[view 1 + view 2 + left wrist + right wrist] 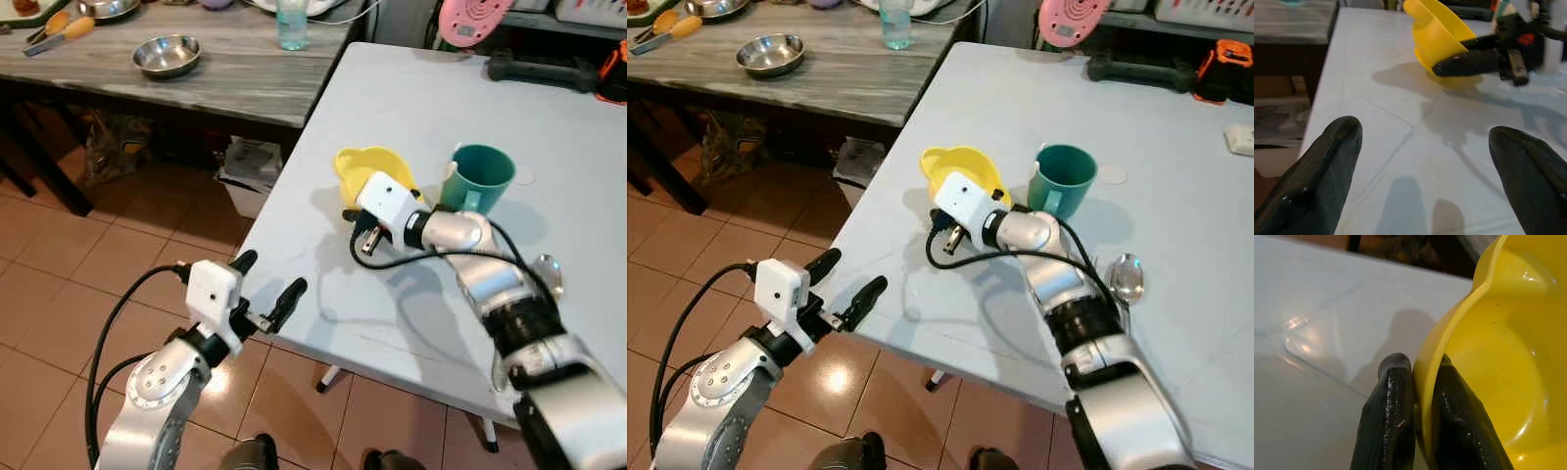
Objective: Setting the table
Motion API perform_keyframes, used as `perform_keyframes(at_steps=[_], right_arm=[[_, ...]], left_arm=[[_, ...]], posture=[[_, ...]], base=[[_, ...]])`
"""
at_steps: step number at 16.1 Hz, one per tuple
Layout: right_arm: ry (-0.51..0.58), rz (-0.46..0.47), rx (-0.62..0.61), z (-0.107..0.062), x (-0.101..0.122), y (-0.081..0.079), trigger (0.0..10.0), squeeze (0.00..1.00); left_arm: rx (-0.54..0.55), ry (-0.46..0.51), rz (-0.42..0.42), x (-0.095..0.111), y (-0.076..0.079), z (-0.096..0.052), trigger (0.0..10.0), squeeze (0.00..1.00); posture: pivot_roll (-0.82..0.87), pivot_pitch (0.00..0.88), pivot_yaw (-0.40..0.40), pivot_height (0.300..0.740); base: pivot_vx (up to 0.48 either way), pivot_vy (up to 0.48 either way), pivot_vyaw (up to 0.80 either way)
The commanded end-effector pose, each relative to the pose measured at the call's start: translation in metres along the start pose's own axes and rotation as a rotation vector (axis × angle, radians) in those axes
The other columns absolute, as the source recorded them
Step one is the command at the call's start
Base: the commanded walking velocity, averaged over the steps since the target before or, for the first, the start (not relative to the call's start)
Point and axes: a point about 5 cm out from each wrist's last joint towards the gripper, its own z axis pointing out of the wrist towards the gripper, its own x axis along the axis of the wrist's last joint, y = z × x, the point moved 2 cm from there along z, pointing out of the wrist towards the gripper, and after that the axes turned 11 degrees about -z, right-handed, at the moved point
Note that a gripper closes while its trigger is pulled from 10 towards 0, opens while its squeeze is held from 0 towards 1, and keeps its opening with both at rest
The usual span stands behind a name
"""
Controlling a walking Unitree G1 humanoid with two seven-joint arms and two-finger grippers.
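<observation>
Glossy yellow plastic bowl, round with a pouring lip, sat tilted on the pale bench beside a teal mug; my right hand pinched its rim, my left hand hung spread.

1 yellow bowl, 1 teal mug, 1 spoon, 2 steel bowls

A lived-in home, by the look of its dining or kitchen corner. Terracotta floor tiles run under a pale grey tabletop carrying a yellow bowl, a teal mug and a spoon. Beside it, a wood-grain tabletop holds two steel bowls and a glass.
</observation>
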Motion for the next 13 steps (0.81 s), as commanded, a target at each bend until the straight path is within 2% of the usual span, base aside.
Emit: perform_keyframes(at_steps=[1,2,4,6,7,8,9,10,13], right_arm=[[0.079,0.023,-0.060,-0.003,0.012,0.002,0.0,0.00],[0.125,0.065,-0.131,-0.008,0.017,0.000,0.0,0.00],[0.150,0.095,-0.197,-0.013,0.019,0.001,0.0,0.00],[0.176,0.210,-0.449,-0.035,0.014,0.000,0.0,0.00],[0.168,0.240,-0.513,-0.045,0.011,-0.003,0.0,0.00],[0.160,0.266,-0.555,-0.052,0.009,-0.006,4.4,0.00],[0.157,0.282,-0.571,-0.054,0.008,-0.007,4.4,0.00],[0.139,0.310,-0.620,-0.062,0.006,-0.013,10.0,0.00],[0.122,0.358,-0.662,-0.068,0.005,-0.016,10.0,0.00]], left_arm=[[0.032,-0.014,0.006,-0.005,-0.004,0.000,10.0,0.00],[0.052,-0.003,0.008,-0.004,-0.006,0.002,10.0,0.00],[0.067,0.004,0.010,-0.004,-0.008,0.004,10.0,0.00],[0.153,0.038,0.010,0.000,-0.021,0.009,10.0,0.00],[0.179,0.046,0.014,0.001,-0.025,0.011,10.0,0.00],[0.199,0.053,0.010,0.002,-0.029,0.013,10.0,0.00],[0.206,0.056,0.004,0.002,-0.030,0.014,10.0,0.00],[0.211,0.062,0.000,0.003,-0.032,0.018,10.0,0.00],[0.217,0.064,0.000,0.000,-0.032,0.024,10.0,0.00]], posture=[[0.01,0.134,0.041,0.740],[0.00,0.131,0.035,0.740],[0.00,0.127,0.032,0.740],[-0.02,0.120,0.028,0.740],[-0.03,0.115,0.031,0.740],[-0.03,0.112,0.033,0.740],[-0.03,0.112,0.033,0.740],[-0.05,0.104,0.038,0.740],[-0.08,0.097,0.048,0.740]], base=[[0.000,0.000,0.00],[0.000,0.000,0.00],[0.000,0.000,0.00],[0.000,0.000,0.00],[0.000,0.000,0.00],[0.000,0.000,0.00],[0.000,0.000,0.00],[0.000,0.000,0.00],[0.000,0.000,0.00]])
